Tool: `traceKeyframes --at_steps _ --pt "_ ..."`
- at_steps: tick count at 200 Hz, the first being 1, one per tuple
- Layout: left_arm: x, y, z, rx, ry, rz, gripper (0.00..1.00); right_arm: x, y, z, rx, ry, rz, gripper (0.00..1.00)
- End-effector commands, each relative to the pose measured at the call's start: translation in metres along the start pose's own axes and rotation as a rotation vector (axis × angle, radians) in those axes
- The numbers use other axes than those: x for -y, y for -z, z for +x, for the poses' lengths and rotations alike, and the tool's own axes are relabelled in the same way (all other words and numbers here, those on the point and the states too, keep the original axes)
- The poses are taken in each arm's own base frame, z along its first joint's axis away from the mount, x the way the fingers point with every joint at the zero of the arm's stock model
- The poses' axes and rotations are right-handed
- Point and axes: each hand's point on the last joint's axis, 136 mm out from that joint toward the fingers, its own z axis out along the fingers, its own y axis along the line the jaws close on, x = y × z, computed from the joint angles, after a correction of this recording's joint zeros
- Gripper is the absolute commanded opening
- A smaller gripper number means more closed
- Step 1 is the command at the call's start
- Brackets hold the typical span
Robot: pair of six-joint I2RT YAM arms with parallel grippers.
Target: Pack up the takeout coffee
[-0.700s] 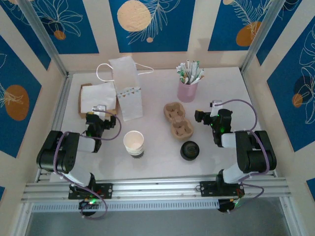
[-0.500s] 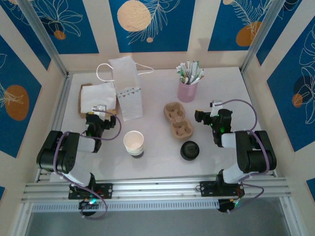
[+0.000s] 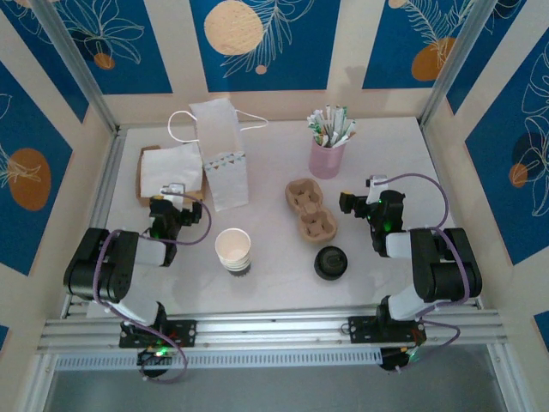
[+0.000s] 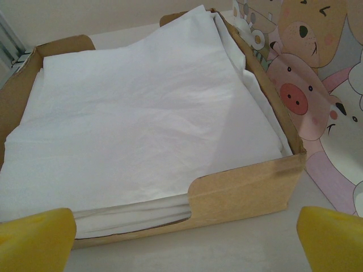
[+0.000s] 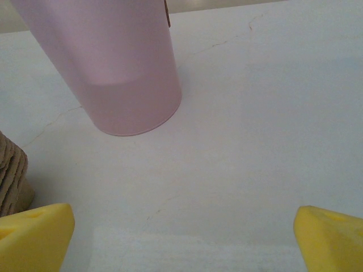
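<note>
Top view. Black lids lie just in front of cardboard carrier [image 3: 310,211]. Left gripper [image 3: 169,209] & right gripper [image 3: 350,204]: jaws spread wide, empty. We judge the white cups light, thin-walled, crushable; grip gently below rim.

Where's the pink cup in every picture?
Top external: the pink cup stands at the back, right of the middle.
Right wrist: pink cup at upper left, big and close.
Left wrist: this camera faces the napkin box.
Shared landmark: brown cup carrier, near-left of the cup; the carrier's edge shows at lower left.
</note>
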Motion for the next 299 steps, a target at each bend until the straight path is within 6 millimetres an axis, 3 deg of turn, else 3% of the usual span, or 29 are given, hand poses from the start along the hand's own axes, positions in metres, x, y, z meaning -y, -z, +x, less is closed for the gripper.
traceKeyframes --at_steps 1,153,183,228,263,299 --pt "-0.004 -0.001 -0.014 0.045 0.014 0.001 1.00 -0.001 -0.003 -0.012 0.029 0.010 -0.001 0.99" --pt "-0.005 0.002 -0.017 0.058 0.008 -0.007 1.00 0.000 -0.002 -0.012 0.033 0.009 0.000 0.99" --pt "-0.026 0.029 -0.034 0.120 0.052 -0.124 1.00 -0.003 0.007 -0.028 0.034 0.038 0.052 0.99" --pt "-0.044 0.062 -0.057 0.202 0.117 -0.206 1.00 -0.035 0.033 -0.057 0.051 0.117 0.027 0.99" --pt "-0.044 0.093 -0.089 0.214 0.265 -0.149 1.00 -0.066 0.074 -0.100 0.101 0.018 -0.053 0.99" --pt "-0.038 0.140 -0.120 0.207 0.482 -0.039 1.00 -0.092 0.121 -0.126 0.031 -0.111 -0.145 0.99"
